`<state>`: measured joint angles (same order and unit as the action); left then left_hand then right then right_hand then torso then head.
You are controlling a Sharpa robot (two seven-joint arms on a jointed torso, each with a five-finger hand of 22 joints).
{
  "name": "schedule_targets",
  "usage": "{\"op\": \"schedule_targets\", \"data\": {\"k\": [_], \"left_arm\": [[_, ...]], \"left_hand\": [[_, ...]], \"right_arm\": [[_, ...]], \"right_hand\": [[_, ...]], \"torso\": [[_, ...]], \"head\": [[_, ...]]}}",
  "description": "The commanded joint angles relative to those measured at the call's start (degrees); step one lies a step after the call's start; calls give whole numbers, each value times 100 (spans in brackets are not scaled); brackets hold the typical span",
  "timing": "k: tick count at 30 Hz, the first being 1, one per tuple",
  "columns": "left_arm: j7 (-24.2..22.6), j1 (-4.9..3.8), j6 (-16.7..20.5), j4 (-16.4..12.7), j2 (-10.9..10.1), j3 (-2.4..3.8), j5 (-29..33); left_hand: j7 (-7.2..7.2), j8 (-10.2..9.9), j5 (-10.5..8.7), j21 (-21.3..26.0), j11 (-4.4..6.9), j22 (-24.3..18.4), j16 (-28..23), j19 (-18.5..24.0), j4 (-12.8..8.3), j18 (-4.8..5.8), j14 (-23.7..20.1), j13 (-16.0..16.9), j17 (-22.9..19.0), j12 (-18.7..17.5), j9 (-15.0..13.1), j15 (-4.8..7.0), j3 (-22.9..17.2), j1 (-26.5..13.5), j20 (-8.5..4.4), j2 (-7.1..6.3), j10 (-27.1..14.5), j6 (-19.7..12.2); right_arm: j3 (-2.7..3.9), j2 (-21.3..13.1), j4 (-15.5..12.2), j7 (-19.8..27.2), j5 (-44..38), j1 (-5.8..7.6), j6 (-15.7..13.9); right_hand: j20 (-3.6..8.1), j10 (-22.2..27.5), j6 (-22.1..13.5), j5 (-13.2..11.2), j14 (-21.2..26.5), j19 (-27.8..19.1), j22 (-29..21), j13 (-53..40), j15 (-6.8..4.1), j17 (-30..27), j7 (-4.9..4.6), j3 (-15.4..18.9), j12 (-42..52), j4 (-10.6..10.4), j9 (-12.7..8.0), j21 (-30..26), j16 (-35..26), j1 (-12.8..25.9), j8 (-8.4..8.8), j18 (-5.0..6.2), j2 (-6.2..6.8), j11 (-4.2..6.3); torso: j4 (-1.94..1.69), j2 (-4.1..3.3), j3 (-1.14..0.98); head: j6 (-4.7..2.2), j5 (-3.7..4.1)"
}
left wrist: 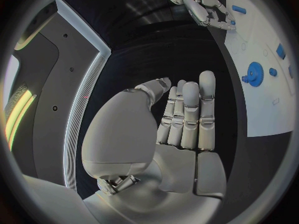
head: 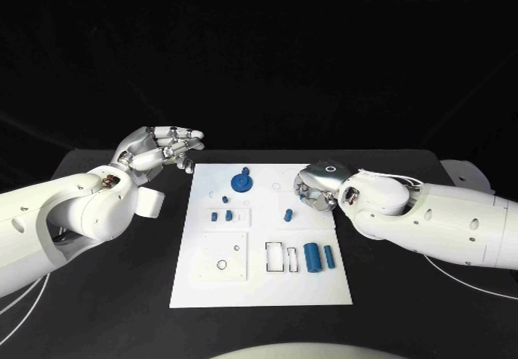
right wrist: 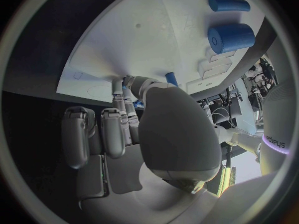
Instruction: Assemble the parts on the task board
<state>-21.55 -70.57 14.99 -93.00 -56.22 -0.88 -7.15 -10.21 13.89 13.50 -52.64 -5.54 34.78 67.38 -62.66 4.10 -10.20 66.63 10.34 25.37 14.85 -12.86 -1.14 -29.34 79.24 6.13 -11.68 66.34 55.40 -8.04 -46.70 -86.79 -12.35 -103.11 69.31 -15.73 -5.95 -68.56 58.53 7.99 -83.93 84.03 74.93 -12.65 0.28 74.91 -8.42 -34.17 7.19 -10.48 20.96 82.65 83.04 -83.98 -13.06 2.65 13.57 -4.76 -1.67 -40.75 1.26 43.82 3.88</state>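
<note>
The white task board (head: 264, 288) lies in the middle of the table. A blue wheel-shaped part (head: 242, 182) (left wrist: 254, 73) sits near its far edge. Small blue pegs (head: 221, 216) stand left of centre. A thick blue cylinder (head: 312, 258) (right wrist: 230, 37) and a thinner one (head: 328, 256) (right wrist: 228, 4) lie at the right. My left hand (head: 164, 148) (left wrist: 181, 119) hovers off the board's far left corner, fingers partly bent, palm bare. My right hand (head: 319, 188) (right wrist: 137, 124) reaches down to the board beside a blue peg (head: 288, 215) (right wrist: 171, 77). A blue speck shows between its thumb and fingers; whether it is held is unclear.
The black table (head: 108, 314) surrounds the board. A raised white plate with holes (head: 224, 256) and rectangular outlines (head: 278, 257) occupy the board's near half. A white rounded object (head: 466, 176) sits at the table's right rear. Thin cables trail beside both arms.
</note>
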Motion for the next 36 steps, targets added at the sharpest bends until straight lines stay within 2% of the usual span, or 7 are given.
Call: {"op": "schedule_targets", "data": {"k": [1,5,8,11,16,32,36], "left_arm": [[8,-2,-26,-22,0,3,36],[18,-2,-21,-24,1,3,36],[31,-2,-23,-22,2,3,36],[49,-2,-27,-21,4,3,36],[74,-2,-28,-23,8,3,36],[156,-2,-52,-9,30,3,36],[172,-2,-55,-3,33,3,36]], "left_hand": [[4,41,-17,39,-6,-10,5,-22,-29,-35,-24,7,-2,38,-7,0,22,17,6,46,-55,-54],[4,41,-17,39,-6,-10,5,-22,-29,-35,-24,7,-2,38,-7,0,22,17,6,46,-55,-54],[2,49,-14,45,-7,-14,3,-21,-35,-35,-32,15,-4,54,-11,-2,18,26,8,56,-69,-61],[2,49,-14,45,-7,-14,3,-21,-35,-35,-32,15,-4,54,-11,-2,18,26,8,56,-69,-61],[1,55,-13,49,-8,-16,1,-20,-44,-36,-37,21,-6,67,-13,-2,15,35,9,59,-78,-66],[-8,65,-13,61,-18,-24,-6,-16,-45,-35,-54,33,-10,94,-18,-9,24,25,14,55,-115,-88],[-13,69,-12,69,-22,-28,-12,-11,-45,-35,-66,38,-14,106,-20,-13,26,20,17,55,-134,-101]], "right_arm": [[-45,43,9,-23,-51,-68,330],[-48,66,-1,-80,-94,-73,392],[-49,72,-15,-126,-126,-75,414],[-50,67,-30,-167,-145,-76,411],[-50,40,-67,-200,-156,-76,388],[-21,-107,-269,-178,-159,6,1],[-5,-156,-340,-173,-156,36,-134]], "right_hand": [[39,-42,65,-14,-384,364,1207,24,-43,544,15,-37,-21,35,19,73,35,85,-45,-119,-31,45],[52,-115,153,-31,-392,400,1256,29,-71,573,51,-66,-16,107,55,174,59,132,-93,-140,-65,76],[78,-195,231,-42,-399,432,1300,32,-101,596,87,-110,-26,208,105,265,79,164,-149,-159,-154,109],[90,-230,244,-67,-399,444,1316,37,-111,593,96,-144,-43,277,136,298,79,182,-171,-167,-233,118],[95,-242,238,-71,-399,442,1316,43,-114,592,94,-180,-62,333,157,293,80,186,-180,-165,-283,122],[97,-253,235,-84,-399,446,1323,49,-113,593,92,-186,-78,358,174,306,82,227,-189,-168,-289,118],[97,-256,235,-91,-400,447,1325,50,-112,597,93,-185,-81,364,179,310,84,239,-191,-169,-286,118]], "torso": [[2,-2,1],[1,1,1],[-3,3,0],[-2,3,-2],[-1,6,-2],[4,5,-4],[7,6,1]], "head": [[12,3],[18,16],[23,10],[21,25],[31,24],[7,35],[9,35]]}}
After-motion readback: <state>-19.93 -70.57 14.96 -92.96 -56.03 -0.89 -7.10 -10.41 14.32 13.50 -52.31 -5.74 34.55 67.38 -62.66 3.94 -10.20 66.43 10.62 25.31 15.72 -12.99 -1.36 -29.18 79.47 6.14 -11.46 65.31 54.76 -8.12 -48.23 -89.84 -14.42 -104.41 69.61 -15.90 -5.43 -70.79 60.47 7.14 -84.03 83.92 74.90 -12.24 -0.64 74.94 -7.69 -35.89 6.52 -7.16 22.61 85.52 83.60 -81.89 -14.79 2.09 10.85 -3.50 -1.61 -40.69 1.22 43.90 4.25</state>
